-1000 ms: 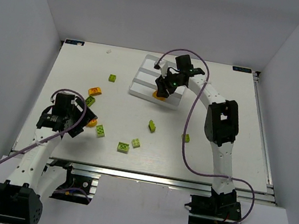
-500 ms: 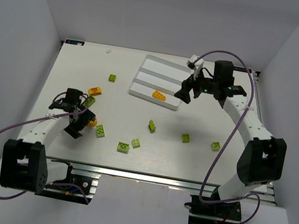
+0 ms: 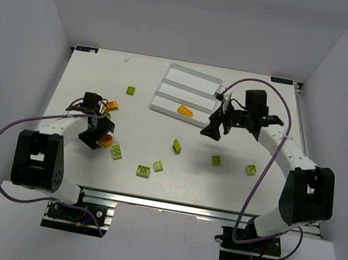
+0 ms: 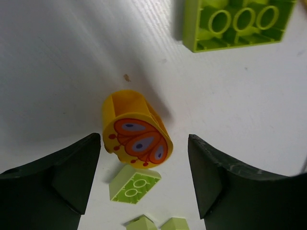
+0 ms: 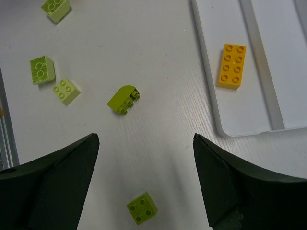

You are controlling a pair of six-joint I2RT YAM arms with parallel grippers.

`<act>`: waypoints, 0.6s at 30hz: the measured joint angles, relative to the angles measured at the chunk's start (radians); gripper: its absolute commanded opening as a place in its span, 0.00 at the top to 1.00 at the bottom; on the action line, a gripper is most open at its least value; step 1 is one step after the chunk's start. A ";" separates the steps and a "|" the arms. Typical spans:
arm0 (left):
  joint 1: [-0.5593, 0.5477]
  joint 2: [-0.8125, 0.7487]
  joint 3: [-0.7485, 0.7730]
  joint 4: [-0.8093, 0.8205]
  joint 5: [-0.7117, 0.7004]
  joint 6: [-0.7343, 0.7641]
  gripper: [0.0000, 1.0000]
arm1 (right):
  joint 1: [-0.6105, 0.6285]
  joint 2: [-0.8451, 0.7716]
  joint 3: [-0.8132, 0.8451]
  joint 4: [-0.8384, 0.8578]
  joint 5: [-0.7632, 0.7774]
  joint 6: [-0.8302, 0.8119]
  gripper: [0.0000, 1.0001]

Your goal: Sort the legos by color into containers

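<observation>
Yellow lego (image 4: pixel 135 135) lies between the spread jaws of the left claw (image 4: pixel 144 140).

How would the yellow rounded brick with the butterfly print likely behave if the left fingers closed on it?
The yellow rounded plastic brick with the orange butterfly print looks hard and glossy, so probably stiff, light and slippery. Its curved side could let it roll or squirt out from between the left fingers.

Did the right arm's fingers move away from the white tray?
Yes. The right arm's fingers were over the tray; now they hang off its near right corner, closer to the arm bases.
</observation>
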 measured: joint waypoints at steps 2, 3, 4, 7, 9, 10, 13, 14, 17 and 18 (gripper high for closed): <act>0.000 0.036 0.000 0.003 0.000 0.000 0.20 | 0.000 -0.009 0.000 0.000 -0.003 0.000 0.17; 0.000 0.053 0.000 0.004 0.000 0.000 0.22 | 0.000 -0.013 0.000 0.000 -0.005 0.000 0.18; 0.000 0.068 0.000 0.004 0.001 -0.001 0.31 | 0.000 -0.016 0.000 -0.001 -0.006 0.000 0.18; 0.000 0.078 0.011 0.011 0.008 -0.008 0.53 | -0.005 -0.022 0.000 -0.001 -0.009 -0.001 0.21; 0.000 0.081 0.021 0.014 0.012 -0.007 0.69 | -0.009 -0.025 0.000 -0.001 -0.009 -0.002 0.26; 0.000 0.086 0.028 0.014 0.013 -0.008 0.73 | -0.011 -0.027 0.000 -0.001 -0.009 -0.003 0.28; -0.002 0.093 0.048 0.015 0.045 -0.009 0.87 | -0.014 -0.033 0.000 -0.001 -0.008 -0.002 0.43; -0.002 0.092 0.056 0.016 0.065 -0.010 0.92 | -0.016 -0.035 0.000 -0.002 -0.007 0.002 0.58; -0.009 0.084 0.085 0.044 0.140 -0.022 0.98 | -0.019 -0.052 -0.002 0.001 0.010 0.019 1.00; -0.014 0.080 0.100 0.060 0.167 -0.027 1.00 | -0.019 -0.061 -0.006 0.010 0.022 0.025 1.00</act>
